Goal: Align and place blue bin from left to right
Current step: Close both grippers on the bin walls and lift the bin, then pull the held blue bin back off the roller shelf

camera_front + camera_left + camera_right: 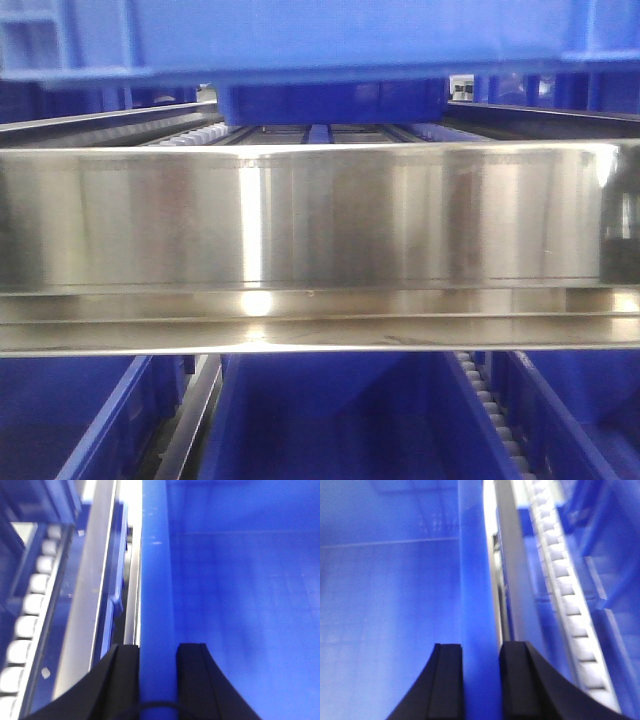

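Left wrist-mounted view: my left fingers point(125, 680) clench one blue bin point(240, 605) wall, my right fingers point(447, 680) the opposite. The bin hangs above the steel rail point(320, 220), seemingly mid-carry; next I'd level and lower it squarely.

The blue bin point(340, 35) runs nearly edge to edge across the top of the front view. It's bright glossy plastic with a smooth front and ribbed grid bits at both corners. Looks level, though most of it is cropped. Its thin upright side walls are pinched, one by the left gripper point(157, 647), the other by the right gripper point(481, 647).
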Robot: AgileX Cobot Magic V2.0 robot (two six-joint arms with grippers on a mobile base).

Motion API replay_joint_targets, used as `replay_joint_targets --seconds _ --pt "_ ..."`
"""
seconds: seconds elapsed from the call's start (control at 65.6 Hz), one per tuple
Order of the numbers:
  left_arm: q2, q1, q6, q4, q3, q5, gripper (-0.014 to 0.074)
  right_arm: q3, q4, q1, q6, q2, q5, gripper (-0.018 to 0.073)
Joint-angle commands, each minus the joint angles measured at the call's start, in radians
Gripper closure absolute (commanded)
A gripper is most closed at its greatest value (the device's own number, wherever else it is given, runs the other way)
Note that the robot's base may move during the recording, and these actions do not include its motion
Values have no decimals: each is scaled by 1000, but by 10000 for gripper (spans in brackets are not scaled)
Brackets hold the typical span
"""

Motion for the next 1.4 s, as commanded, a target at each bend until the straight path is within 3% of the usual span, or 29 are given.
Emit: replay_joint_targets --seconds 0.0,0.366,0.442,0.595,1.388 --pt "-63 -39 -55 18 27 -57 707 47 -49 34 46 -74 -79 629" --pt "-320 -202 -268 182 387 -101 707 266 -227 221 231 -282 -74 629" --pt "-371 -238 -285 222 433 -91 707 310 -264 270 268 -316 -71 629" --pt "-416 -287 -290 231 469 -71 707 359 -299 335 318 -357 -36 629" --pt "-427 -294 -289 262 469 -61 707 372 -307 355 337 -368 -55 629"
